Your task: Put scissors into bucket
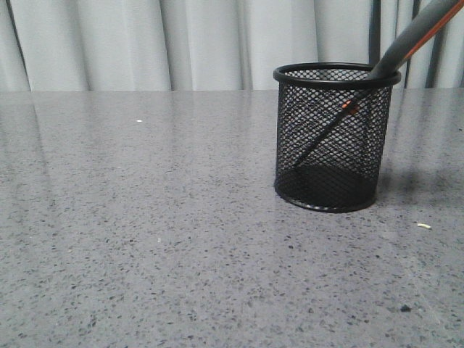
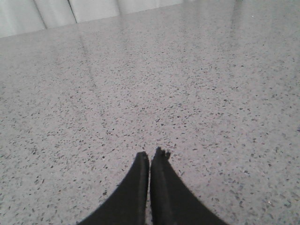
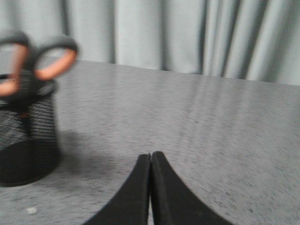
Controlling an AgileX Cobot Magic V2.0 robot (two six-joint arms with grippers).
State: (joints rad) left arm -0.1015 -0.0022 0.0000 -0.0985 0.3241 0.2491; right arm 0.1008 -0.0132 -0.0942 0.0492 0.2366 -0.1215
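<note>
Nearest the robot it's just bare speckled grey surface. Further back, toward the right side, stands the bucket, a black see-through mesh cup with a solid rim. The scissors are inside, blades down and leaning, orange-red pivot visible through the mesh, grey handle loops lined in orange poking out over the rim. Both pincers are closed on nothing: left pincer over bare surface, right pincer apart from the bucket. Pale curtains hang behind the far edge.

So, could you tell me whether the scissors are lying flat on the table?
No, the scissors stand tilted inside the bucket.
</note>
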